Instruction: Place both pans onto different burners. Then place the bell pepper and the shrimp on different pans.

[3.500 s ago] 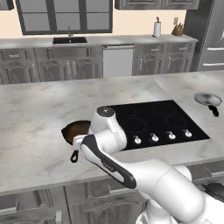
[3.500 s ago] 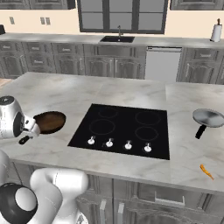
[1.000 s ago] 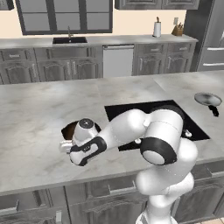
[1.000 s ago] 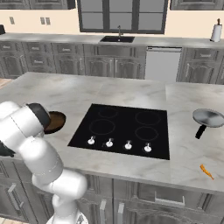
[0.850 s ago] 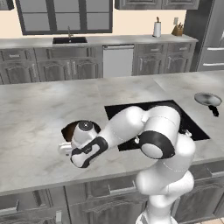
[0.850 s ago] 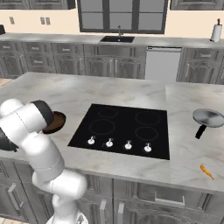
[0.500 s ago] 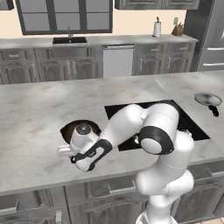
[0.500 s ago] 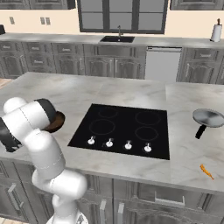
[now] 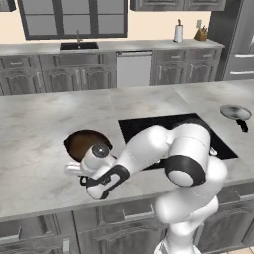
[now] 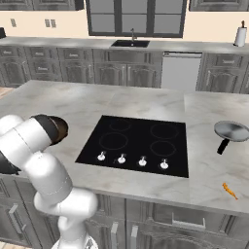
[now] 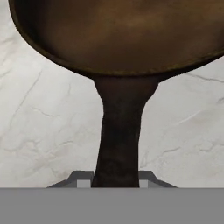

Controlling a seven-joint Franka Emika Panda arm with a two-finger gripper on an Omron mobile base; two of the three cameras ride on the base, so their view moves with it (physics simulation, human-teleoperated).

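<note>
Gripper [image 11: 116, 183] jaws pinch the cast-iron skillet [image 11: 118, 39] by its short handle, fingertips snug on both sides. Likely heavy, rigid, bowl-weighted: grip close to the bowl. Skillet is just off marble counter [image 9: 34, 129], left of black cooktop [image 10: 141, 141]. Steel pan [image 10: 231, 131] and shrimp [image 10: 229, 190] far right; cabinets, sink behind.

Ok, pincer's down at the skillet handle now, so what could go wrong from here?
The pincer sits at the far end of the skillet handle, so the heavy bowl may droop or twist as it lifts. The skillet is left of the cooktop, so a low carry could clip its edge or the knobs. The arm's own bulk hides the grasp from the right base view, so a slip may go unnoticed.
</note>
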